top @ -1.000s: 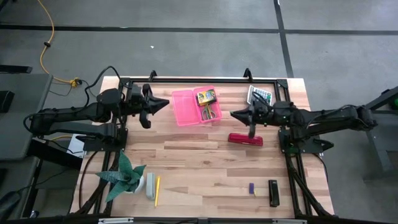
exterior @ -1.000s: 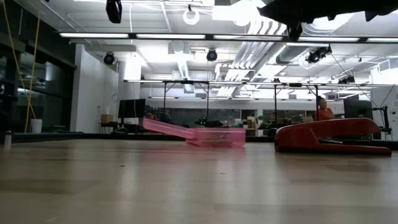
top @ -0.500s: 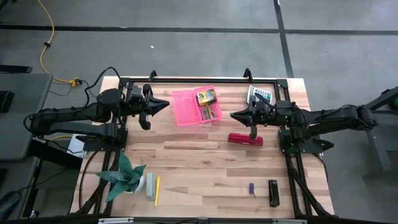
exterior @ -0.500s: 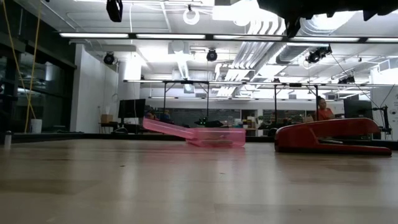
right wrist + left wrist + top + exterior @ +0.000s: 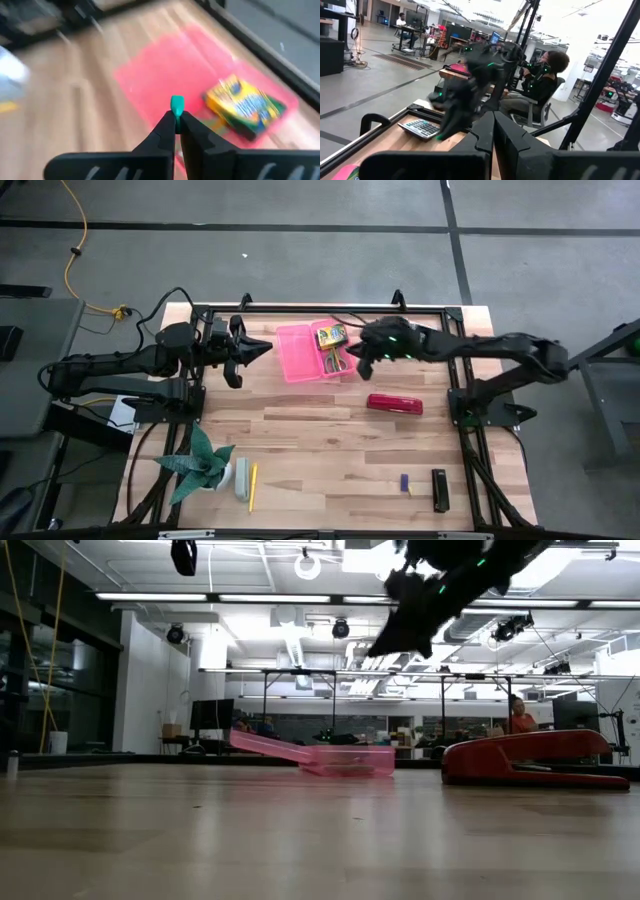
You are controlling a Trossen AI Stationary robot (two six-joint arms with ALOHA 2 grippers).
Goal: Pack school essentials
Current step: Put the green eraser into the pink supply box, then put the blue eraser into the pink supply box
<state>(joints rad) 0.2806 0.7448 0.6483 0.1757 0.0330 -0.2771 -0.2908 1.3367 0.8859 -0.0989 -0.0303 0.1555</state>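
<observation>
The open pink case (image 5: 300, 352) lies at the table's far middle. It holds the yellow-green crayon box (image 5: 332, 334) and green-handled scissors (image 5: 338, 363). My right gripper (image 5: 353, 366) hangs over the case's right edge, shut and empty. The right wrist view shows the pink case (image 5: 165, 75) and crayon box (image 5: 245, 107) below it. My left gripper (image 5: 262, 348) waits, shut, left of the case. A yellow pencil (image 5: 252, 486), a purple piece (image 5: 405, 483) and a black piece (image 5: 439, 490) lie near the near edge. My right gripper holds nothing between its two fingertips. The teal-green end (image 5: 177, 101) is part of the fingertip. The fingers slant down from the table's right side. The empty gripper is above the pink case's right edge.
A red stapler (image 5: 394, 403) lies right of the middle, seen also in the low view as the stapler (image 5: 535, 758). A green spiky plant (image 5: 200, 465) stands at the near left corner. A calculator (image 5: 420, 129) lies at the far right. Bare wood spans the middle.
My right gripper has swung from above the stapler toward the table's left and far side, reaching the pink case's right edge. It has tipped downward and dropped into the low view. My left arm has kept still.
</observation>
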